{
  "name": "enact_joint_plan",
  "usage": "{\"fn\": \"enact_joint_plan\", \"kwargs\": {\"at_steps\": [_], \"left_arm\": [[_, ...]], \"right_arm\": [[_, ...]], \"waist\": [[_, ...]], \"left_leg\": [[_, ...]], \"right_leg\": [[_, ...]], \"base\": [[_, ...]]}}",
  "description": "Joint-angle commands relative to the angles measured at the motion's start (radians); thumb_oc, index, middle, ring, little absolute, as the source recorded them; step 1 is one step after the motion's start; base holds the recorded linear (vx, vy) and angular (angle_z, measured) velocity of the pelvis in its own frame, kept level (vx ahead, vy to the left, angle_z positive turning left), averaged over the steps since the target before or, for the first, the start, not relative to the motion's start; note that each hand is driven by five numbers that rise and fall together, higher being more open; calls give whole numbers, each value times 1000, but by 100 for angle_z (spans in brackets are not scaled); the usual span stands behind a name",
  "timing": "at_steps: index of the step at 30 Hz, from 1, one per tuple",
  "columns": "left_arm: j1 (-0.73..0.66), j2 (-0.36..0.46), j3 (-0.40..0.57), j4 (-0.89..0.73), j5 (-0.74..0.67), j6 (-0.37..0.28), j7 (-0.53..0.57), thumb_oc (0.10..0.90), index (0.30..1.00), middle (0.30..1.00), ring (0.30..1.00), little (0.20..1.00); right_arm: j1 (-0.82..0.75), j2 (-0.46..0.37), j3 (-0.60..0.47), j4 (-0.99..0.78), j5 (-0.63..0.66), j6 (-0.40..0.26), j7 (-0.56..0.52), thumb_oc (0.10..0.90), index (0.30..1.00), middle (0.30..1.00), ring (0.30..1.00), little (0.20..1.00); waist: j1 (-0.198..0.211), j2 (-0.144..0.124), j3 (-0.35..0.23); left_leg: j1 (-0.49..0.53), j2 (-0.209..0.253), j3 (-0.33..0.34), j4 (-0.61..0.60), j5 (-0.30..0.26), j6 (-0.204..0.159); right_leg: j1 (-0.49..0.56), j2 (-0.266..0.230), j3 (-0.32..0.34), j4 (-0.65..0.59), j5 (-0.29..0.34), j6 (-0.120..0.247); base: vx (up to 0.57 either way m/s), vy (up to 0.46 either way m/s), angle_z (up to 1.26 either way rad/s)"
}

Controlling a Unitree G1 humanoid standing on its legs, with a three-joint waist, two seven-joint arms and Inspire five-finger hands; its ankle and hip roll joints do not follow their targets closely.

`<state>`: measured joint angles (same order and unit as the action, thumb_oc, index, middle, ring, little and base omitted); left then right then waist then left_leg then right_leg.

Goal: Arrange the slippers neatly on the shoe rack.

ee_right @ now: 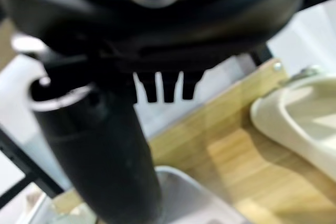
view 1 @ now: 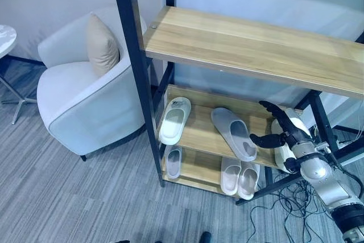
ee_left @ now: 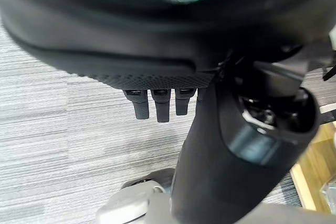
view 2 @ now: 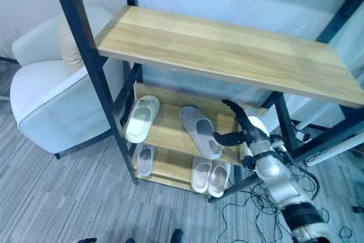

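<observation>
On the shoe rack (view 1: pixel 227 146), right hand (view 1: pixel 287 131) (fingers spread) holds nothing.

The middle shelf (view 1: pixel 200 135) is left bare between the three slippers. Access is narrowed by the black upright (view 1: pixel 136 66) at the near left and the top shelf (view 1: pixel 250 46) above.

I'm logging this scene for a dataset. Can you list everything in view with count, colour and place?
shoe rack: one, light wood shelves on a black frame, centre.
slippers: six visible, white or pale grey. Middle shelf: one at the left, one angled in the centre, one at the right behind the robot hand. Bottom shelf: one small at the left, a pair side by side at the right.
armchair: one, white, left of the rack.
cushion: one, beige, upright on the armchair.
side table: one, white top, far left edge.
floor: grey carpet.
right robot hand: dark, fingers spread, at the middle shelf's right end.
left robot hand: dark, over the carpet, holding nothing.
</observation>
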<state>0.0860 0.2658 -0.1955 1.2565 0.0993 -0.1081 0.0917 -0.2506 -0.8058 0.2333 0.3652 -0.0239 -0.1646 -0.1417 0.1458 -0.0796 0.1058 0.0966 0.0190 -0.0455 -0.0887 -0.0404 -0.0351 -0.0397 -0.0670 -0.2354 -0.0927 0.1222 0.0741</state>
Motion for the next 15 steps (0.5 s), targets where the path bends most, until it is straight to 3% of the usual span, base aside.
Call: {"fn": "enact_joint_plan", "kwargs": {"at_steps": [1,15], "left_arm": [[-28,-36,-80,60,3,-26,-30,800,900,900,900,900],[-59,-30,-127,55,-38,-31,-14,800,900,900,900,900]], "right_arm": [[-146,-18,-18,10,-12,-49,-85,800,900,900,900,900],[-336,10,85,267,11,-24,-141,800,900,900,900,900]], "waist": [[37,-27,-34],[69,-27,35]], "left_leg": [[-80,-17,66,1,34,-39],[-166,-28,26,1,72,-45]], "right_leg": [[3,-10,5,58,-86,87],[-64,-18,-23,68,-73,88]], "base": [[-16,4,7],[-30,6,11]]}}
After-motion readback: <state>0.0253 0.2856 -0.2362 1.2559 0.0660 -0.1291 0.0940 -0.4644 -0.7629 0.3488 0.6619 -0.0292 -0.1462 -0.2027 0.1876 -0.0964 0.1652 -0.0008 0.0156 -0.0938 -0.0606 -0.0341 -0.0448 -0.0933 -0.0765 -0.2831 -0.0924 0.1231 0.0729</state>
